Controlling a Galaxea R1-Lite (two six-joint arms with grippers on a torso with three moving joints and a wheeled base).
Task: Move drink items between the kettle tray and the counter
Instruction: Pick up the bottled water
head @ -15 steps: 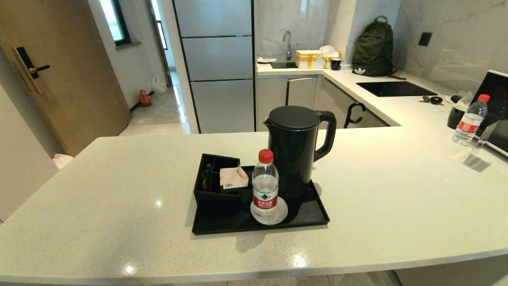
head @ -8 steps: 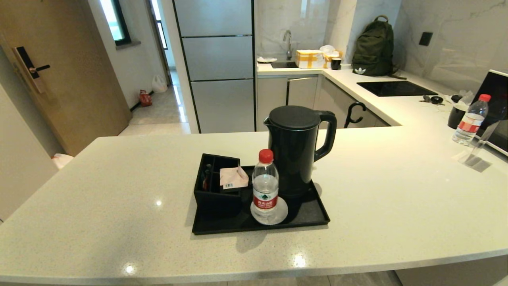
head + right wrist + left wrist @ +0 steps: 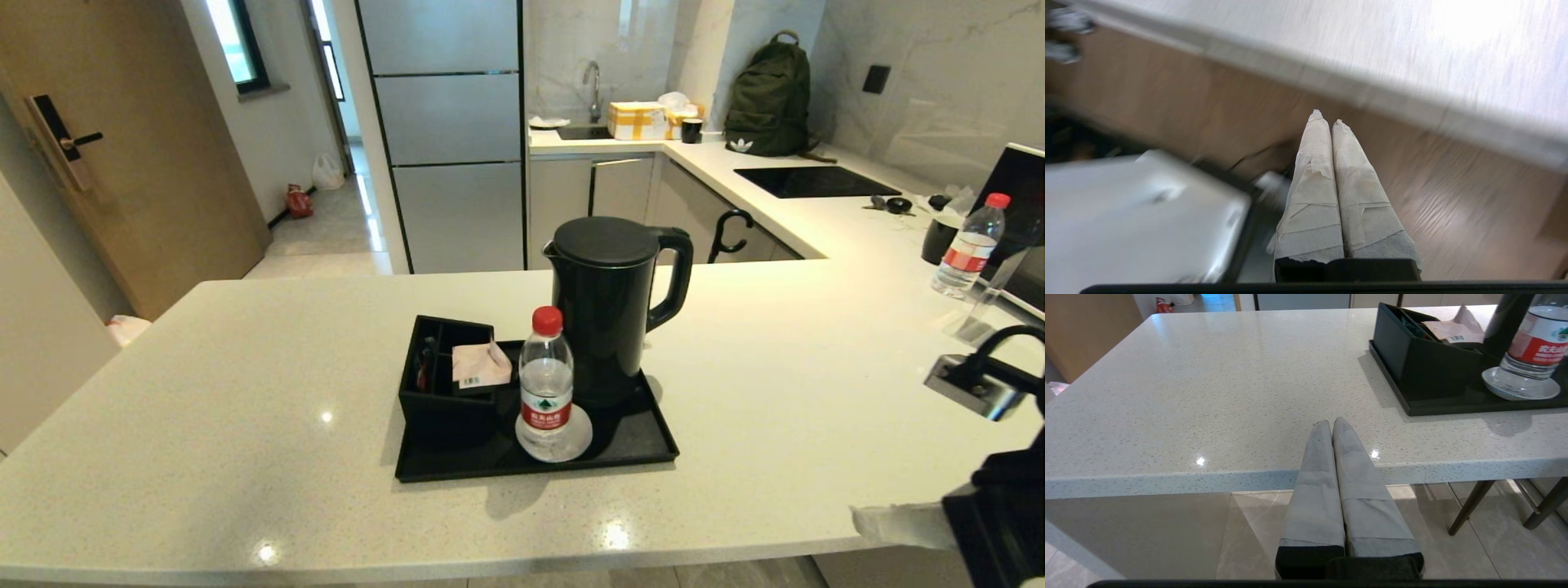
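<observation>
Kitchen counter, speckled stone. Left gripper hangs at its near edge, fingers pressed together, holding nothing; ahead and off to its side sits the tray with box, sachet, bottle and kettle. Right gripper is also pinched closed, low beside the counter.

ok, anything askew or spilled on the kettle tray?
Nothing spilled. The water bottle stands upright on a saucer in the tray. The tea sachet lies crumpled across the black box, one corner poking up.
</observation>
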